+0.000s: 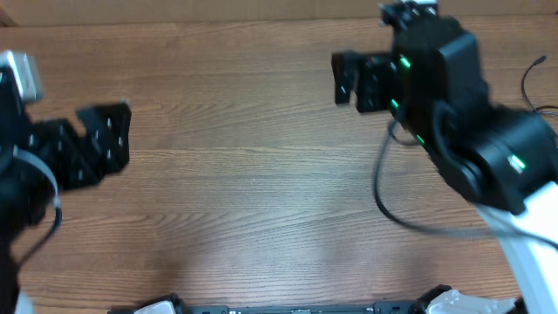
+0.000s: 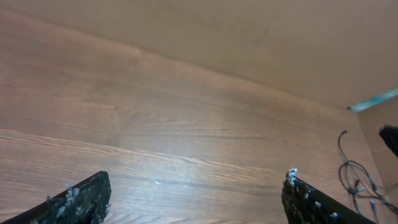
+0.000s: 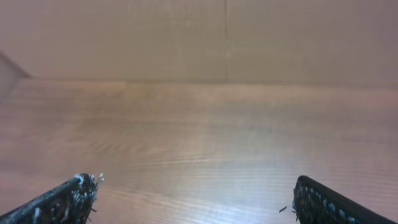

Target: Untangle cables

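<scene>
The cables are thin black cords. In the overhead view only a few strands (image 1: 528,80) show at the far right edge, behind my right arm. In the left wrist view they are a small loose tangle (image 2: 357,180) on the wood at the far right, far from the fingers. My left gripper (image 1: 118,144) is open and empty at the left side of the table, and its fingers (image 2: 196,199) are spread wide over bare wood. My right gripper (image 1: 338,80) is open and empty at the back right, left of the cables, with only bare wood between its fingers (image 3: 196,199).
The wooden table (image 1: 253,192) ends at a plain brown back wall (image 3: 224,37). A thicker black wire (image 1: 384,196) fixed to my right arm loops down over the table. White arm bases (image 1: 453,301) stand at the front edge.
</scene>
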Robot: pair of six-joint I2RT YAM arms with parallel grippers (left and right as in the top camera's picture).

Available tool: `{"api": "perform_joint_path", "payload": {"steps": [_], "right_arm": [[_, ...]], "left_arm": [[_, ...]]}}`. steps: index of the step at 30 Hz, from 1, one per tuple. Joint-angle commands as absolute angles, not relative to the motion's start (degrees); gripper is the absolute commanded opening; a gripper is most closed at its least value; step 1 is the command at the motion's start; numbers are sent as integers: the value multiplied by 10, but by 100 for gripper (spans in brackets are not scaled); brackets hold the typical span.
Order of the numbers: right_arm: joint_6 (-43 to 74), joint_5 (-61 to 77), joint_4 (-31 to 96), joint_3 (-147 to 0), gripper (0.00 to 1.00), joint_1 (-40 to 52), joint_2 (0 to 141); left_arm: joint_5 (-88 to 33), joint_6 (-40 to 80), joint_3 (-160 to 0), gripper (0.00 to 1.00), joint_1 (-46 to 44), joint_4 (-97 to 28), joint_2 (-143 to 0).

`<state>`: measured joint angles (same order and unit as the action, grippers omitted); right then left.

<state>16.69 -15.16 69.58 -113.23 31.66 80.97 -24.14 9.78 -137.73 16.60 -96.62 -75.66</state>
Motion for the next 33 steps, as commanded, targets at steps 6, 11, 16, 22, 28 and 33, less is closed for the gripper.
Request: {"api": "perform_joint_path", "payload": {"steps": [6,11,16,22,28,33], "right_arm": [[258,-262,823,-1134,100,350,672],[295,-344,868,-1066,100,350,575],[305,-389,842,-961,100,350,475],[304,-456,787,-837,100,350,388],[304,-569,690,-756,100,350,378],[304,-546,645,-715,100,350,386]], "left_arm": [[-208,76,-1282,86,169,-958,-649],[-208,73,-1128,86,169,-904,-579],[-209,90,-911,86,169,-790,-503],[-251,105,-707,88,169,-651,-458],[-195,105,-633,100,169,-542,-479],[-195,112,-632,100,169,-531,-514]]}}
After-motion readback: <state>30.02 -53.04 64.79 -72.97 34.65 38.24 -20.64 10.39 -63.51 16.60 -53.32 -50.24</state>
